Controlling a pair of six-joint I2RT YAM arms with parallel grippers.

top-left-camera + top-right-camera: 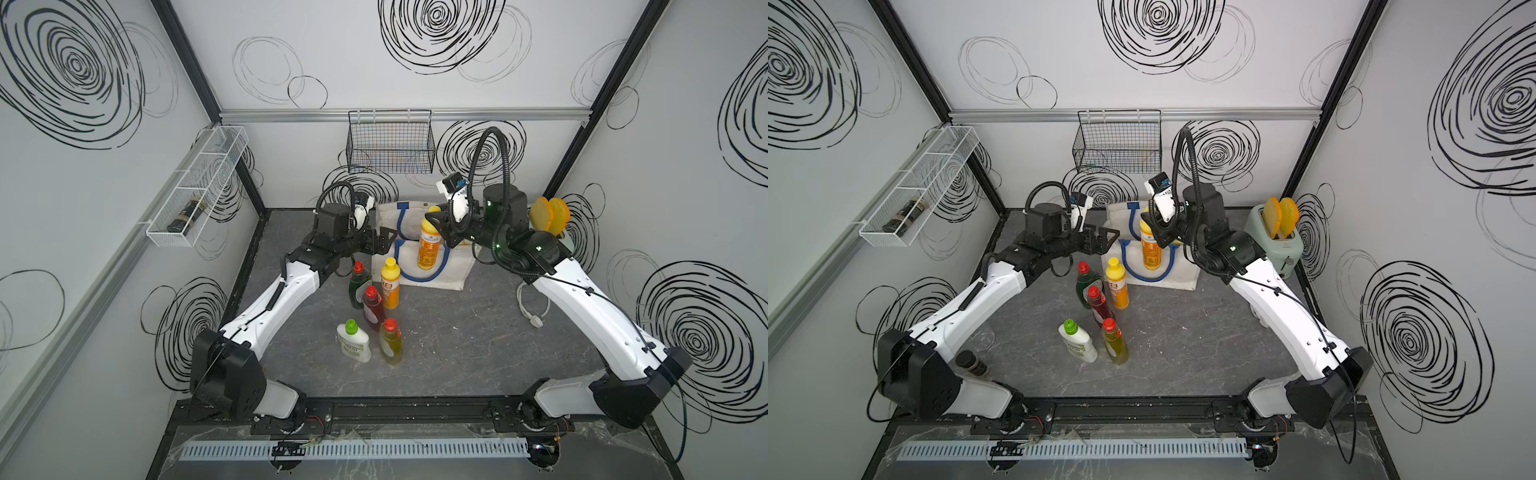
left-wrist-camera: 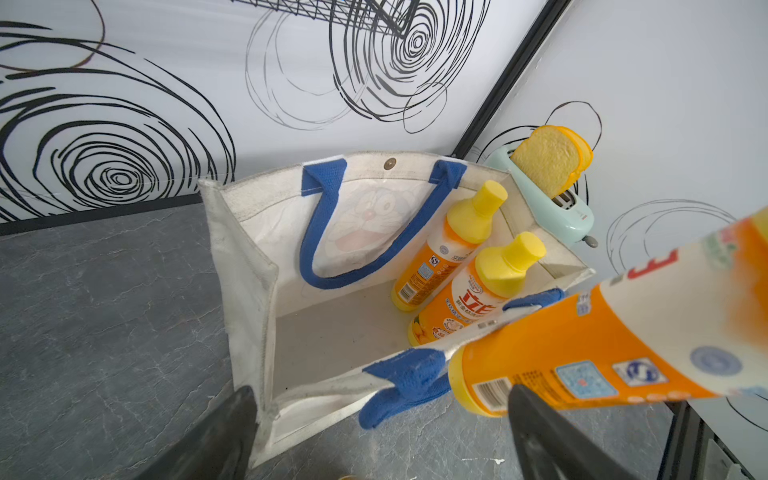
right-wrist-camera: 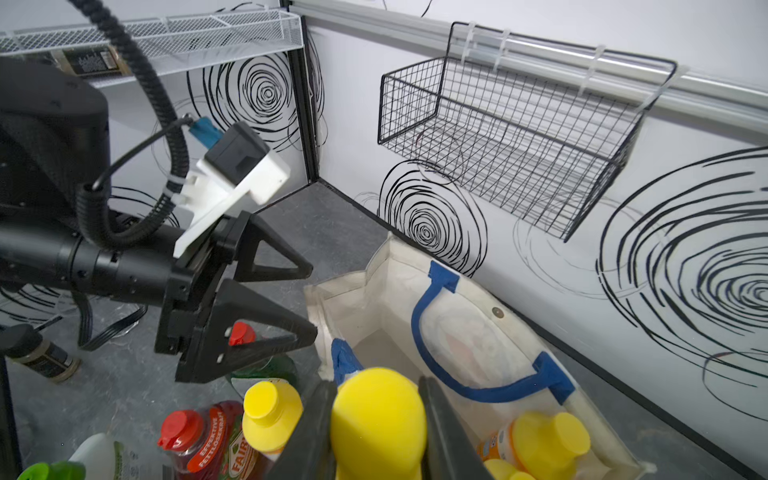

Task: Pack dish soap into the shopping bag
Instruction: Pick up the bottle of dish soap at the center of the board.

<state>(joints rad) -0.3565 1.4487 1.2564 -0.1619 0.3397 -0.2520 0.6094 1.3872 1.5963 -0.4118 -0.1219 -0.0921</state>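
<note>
The grey surface [image 1: 457,332] spreads beneath both tools. The shopping bag [image 1: 453,274] stands open on it, directly under the right tool [image 3: 376,386] and just beside the tips of the left tool [image 1: 388,241]. The left tool has its jaws spread wide and holds nothing. The right tool is clamped narrowly on the yellow cap of an orange bottle [image 1: 429,249], which hangs from it with its base close to the bag's front rim. Whether the bottle touches the rim cannot be told. Two more orange bottles [image 2: 446,249] [image 2: 478,299] lean inside the bag, below the right tool. Five bottles stand on the surface below and on the near side of the left tool: dark green [image 1: 358,286], red [image 1: 372,309], orange [image 1: 390,282], white [image 1: 353,341] and yellow-green [image 1: 390,343].
</note>
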